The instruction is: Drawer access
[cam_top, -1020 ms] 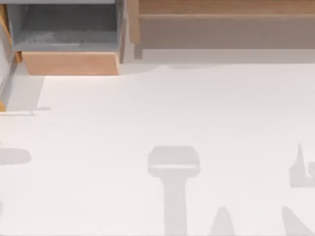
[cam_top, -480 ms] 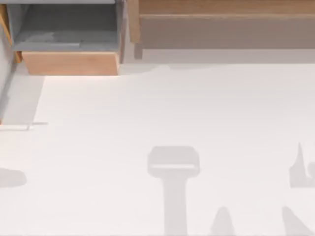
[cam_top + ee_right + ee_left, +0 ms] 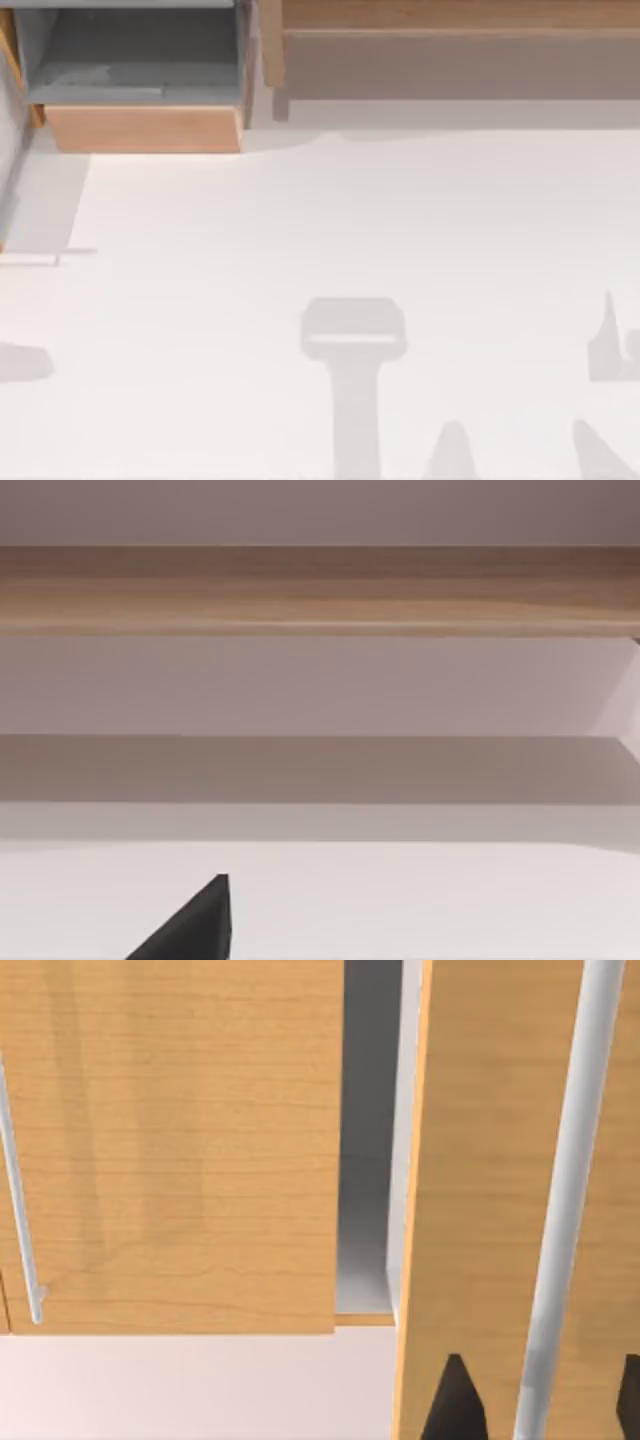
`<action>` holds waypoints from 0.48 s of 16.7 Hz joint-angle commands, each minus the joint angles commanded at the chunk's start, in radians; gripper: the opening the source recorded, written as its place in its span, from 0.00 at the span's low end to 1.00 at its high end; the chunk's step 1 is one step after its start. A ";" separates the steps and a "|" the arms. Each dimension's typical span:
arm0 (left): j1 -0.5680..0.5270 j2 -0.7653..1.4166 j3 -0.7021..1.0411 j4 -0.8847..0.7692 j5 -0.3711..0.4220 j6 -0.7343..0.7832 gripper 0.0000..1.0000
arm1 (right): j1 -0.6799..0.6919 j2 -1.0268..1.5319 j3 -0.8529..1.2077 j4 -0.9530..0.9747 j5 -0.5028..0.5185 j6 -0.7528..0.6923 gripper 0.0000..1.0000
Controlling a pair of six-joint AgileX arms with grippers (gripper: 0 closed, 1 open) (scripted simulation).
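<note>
The drawer is already pulled out and the left hand has let go of the pull, judged from how things lie.

Top view: the drawer (image 3: 8, 55) shows as a narrow orange-brown sliver with grey lining, cropped at the upper left edge of the frame. Just beside it, to the right, sits a paler tan drawer (image 3: 143, 128), open, with a grey inside. The white surface (image 3: 350, 220) carries only shadows.

Left wrist view: the left hand (image 3: 540, 1408) stands wide, its dark fingertips (image 3: 455, 1400) on either side of a pale bar handle (image 3: 570, 1160) with a gap to it. The handle runs along an orange-brown grained front, likely the drawer's own. The next move calls for backing the open hand away from the bar, leaving the drawer open.

Right wrist view: the right hand (image 3: 200, 925) hangs over the surface facing a wooden ledge (image 3: 320, 590), idle; whether it is wide or narrow cannot be told.
</note>
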 joint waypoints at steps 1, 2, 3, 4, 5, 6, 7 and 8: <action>0.000 0.000 0.000 0.000 0.000 0.000 0.68 | 0.000 0.000 0.000 0.000 0.000 0.000 1.00; 0.000 0.000 0.000 0.000 0.000 0.000 0.75 | 0.000 0.000 0.000 0.000 0.000 0.000 1.00; 0.000 0.000 0.000 0.000 0.000 0.000 0.83 | 0.000 0.000 0.000 0.000 0.000 0.000 1.00; 0.000 0.000 0.000 0.000 0.000 0.000 0.90 | 0.000 0.000 0.000 0.000 0.000 0.000 1.00; 0.000 0.000 0.000 0.000 0.000 0.000 0.98 | 0.000 0.000 0.000 0.000 0.000 0.000 1.00; 0.000 0.000 0.000 0.000 0.000 0.000 1.00 | 0.000 0.000 0.000 0.000 0.000 0.000 1.00; 0.000 0.000 0.000 0.000 0.000 0.000 1.00 | 0.000 0.000 0.000 0.000 0.000 0.000 1.00; 0.000 0.000 0.000 0.000 0.000 0.000 1.00 | 0.000 0.000 0.000 0.000 0.000 0.000 1.00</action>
